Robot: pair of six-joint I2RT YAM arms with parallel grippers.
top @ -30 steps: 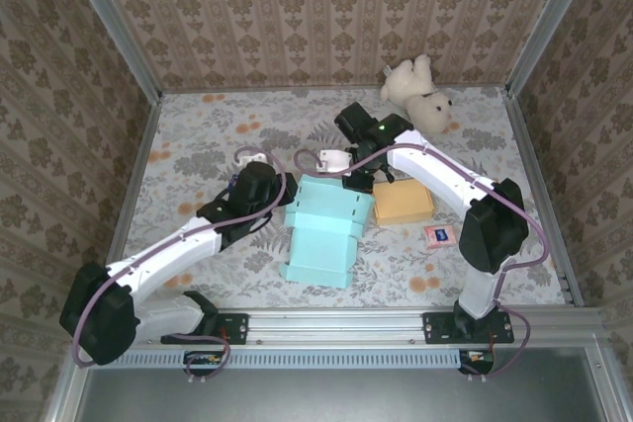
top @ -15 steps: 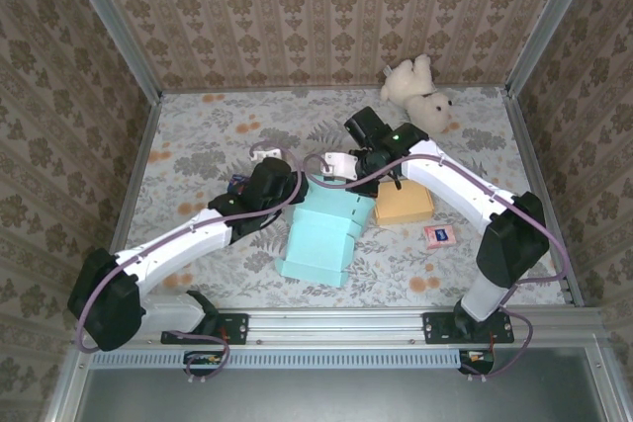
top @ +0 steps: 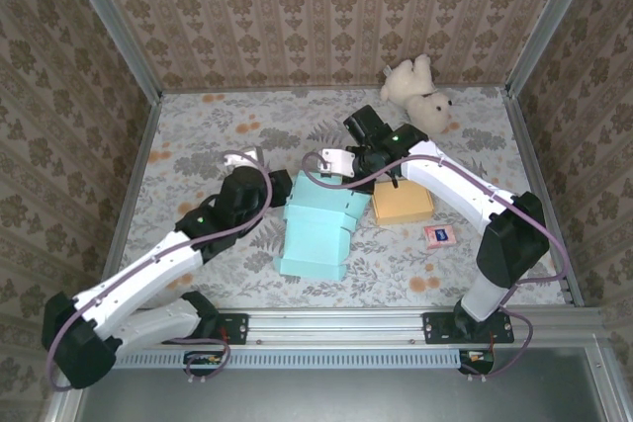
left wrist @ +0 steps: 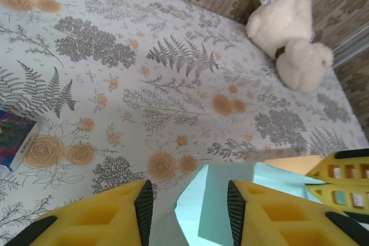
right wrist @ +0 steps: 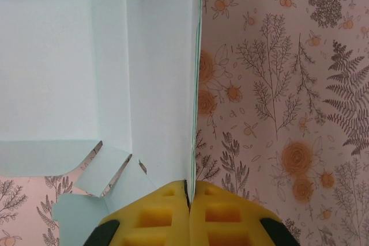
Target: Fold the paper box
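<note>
right gripper (right wrist: 187, 187) pinches the paper box (right wrist: 55, 56) edge — left gripper (left wrist: 187, 203) gapes.

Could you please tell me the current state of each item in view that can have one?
paper box: partly folded, flaps loose, lying on the table.
left gripper: open, jaws either side of a box corner.
right gripper: shut on the edge of a paper box wall.
teddy bear: lying down at the far right.
orange pad: lying flat.
small packet: lying flat.
</note>
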